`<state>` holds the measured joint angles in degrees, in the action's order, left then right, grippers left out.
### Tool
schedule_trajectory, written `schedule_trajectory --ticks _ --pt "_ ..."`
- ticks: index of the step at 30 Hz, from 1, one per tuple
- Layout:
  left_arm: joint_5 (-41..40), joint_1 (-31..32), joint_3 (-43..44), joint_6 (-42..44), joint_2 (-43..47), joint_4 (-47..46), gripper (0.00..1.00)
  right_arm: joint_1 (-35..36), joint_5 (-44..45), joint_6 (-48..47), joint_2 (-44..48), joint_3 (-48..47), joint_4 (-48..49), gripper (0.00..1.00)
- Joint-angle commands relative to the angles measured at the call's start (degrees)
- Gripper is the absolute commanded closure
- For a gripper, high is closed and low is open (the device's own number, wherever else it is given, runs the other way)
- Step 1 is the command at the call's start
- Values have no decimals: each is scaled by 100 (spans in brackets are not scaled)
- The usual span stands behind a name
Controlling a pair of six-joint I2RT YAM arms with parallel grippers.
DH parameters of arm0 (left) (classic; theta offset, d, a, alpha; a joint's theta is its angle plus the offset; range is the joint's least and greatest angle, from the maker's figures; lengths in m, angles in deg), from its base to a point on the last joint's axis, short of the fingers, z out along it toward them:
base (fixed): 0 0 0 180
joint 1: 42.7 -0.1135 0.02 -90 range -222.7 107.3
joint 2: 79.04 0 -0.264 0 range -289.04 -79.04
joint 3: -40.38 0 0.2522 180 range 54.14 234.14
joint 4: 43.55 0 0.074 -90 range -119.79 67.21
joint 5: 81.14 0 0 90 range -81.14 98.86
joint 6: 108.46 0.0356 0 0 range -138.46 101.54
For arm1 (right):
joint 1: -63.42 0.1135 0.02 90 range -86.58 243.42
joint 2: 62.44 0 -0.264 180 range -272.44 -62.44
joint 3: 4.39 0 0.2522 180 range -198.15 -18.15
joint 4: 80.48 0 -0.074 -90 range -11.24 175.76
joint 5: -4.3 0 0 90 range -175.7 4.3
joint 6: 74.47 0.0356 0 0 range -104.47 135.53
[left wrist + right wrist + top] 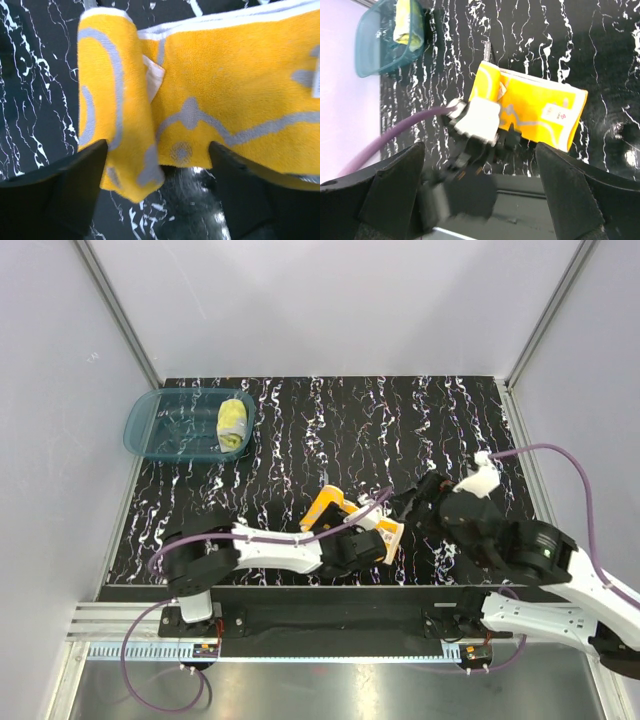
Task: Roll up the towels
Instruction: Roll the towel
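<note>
orange towel (331, 504) lies folded on the marbled table (300, 430), front centre, its left end turned over into a partial roll. left gripper (159, 150) sits over its near edge, jaws wide, gripping nothing. right gripper (480, 150) hangs just to the right, jaws wide, empty. yellow towel (233, 423) lies rolled inside the teal basin (135, 430), far left.
</note>
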<state>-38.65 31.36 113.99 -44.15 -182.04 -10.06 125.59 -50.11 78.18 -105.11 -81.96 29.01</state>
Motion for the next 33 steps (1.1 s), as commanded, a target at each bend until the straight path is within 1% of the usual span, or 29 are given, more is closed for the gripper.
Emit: schedule_trajectory --ticks 1,3,4,6,7,8,9,10,11,12,13,14,15,16,17,18,20,24,26,29,33 --pt "215 38 78 -67 1041 -58 1 -178 229 -289 -233 -220 278 2" --pt "277 56 184 -120 1526 241 1 -424 1 -306 -154 -79 427 3" --pt "477 56 193 -138 2068 294 1 -495 -69 -306 -119 -27 463 3" --pt "479 12 176 -260 2651 478 1 -636 -219 -289 -57 132 507 4" --pt "549 -40 97 -296 3219 453 1 -654 -246 -280 -48 167 516 4" --pt "689 -163 -165 -313 3486 392 1 -654 -289 -263 -57 228 516 5" --pt "873 -573 -341 -357 3732 235 1 -662 -307 -245 -48 255 542 5" --pt "1440 -847 -821 -392 4135 68 1 -663 -325 -245 -48 290 568 5" --pt "1829 -1180 -1070 -401 4287 -299 1 -654 -369 -236 -57 351 604 5" --pt "2224 -1836 -1307 -454 4393 -477 1 -662 -395 -227 -57 387 665 5" --pt "3107 -2156 -1562 -498 4559 -722 1 -671 -430 -219 -57 413 700 5" --pt "3612 -2438 -2061 -533 4604 -1012 1 -680 -465 -227 -83 457 709 6" --pt "4148 -2971 -2292 -568 4631 -1676 1 -680 -483 -219 -83 475 735 6" --pt "5162 -3194 -2520 -725 4588 -1952 1 -671 -509 -218 -100 484 744 6" --pt "5564 -3379 -2871 -805 4526 -2668 1 -671 -544 -218 -109 510 753 6" --pt "6064 -3590 -3022 -884 4473 -2963 1 -680 -571 -210 -109 519 771 6" --pt "6323 -3714 -3303 -1060 4228 -3551 1 -689 -624 -210 -101 554 788 5" --pt "6727 -3986 -3533 -1262 3674 -4239 1 -698 -659 -183 -57 572 771 5" --pt "6930 -4040 -3673 -1359 3323 -4755 1 -706 -668 -166 -39 589 745 5" --pt "7123 -4102 -3761 -1456 2909 -5249 1 -698 -677 -139 13 650 709 5" --pt "7054 -4119 -3657 -1404 2531 -5225 1 -706 -668 -104 49 660 639 5"
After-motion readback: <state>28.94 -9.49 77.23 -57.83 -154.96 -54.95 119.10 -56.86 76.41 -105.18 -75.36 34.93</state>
